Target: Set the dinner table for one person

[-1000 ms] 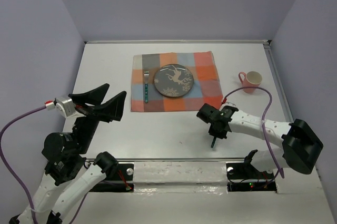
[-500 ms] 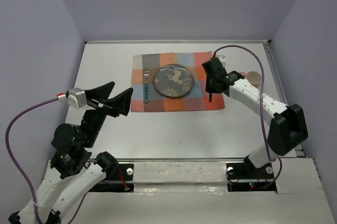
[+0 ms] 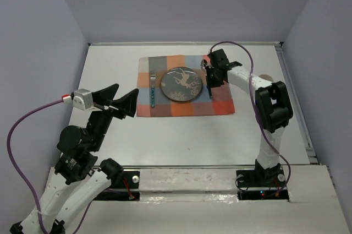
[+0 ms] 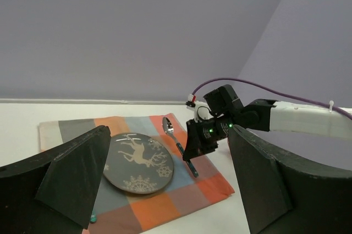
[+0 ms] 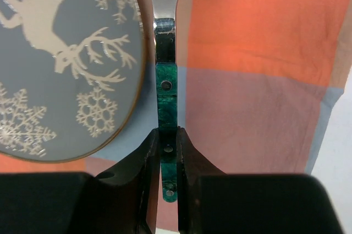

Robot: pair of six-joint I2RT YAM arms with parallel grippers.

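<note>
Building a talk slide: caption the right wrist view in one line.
Right gripper pinches the green-handled spoon beside the deer plate, over the checkered cloth.

text: none legible | labels: none | numbers: none | signs: none

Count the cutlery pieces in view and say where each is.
2. A fork lies on the checkered cloth left of the plate; a spoon is right of the plate, handle between the right gripper's fingers. None looks hidden.
</note>
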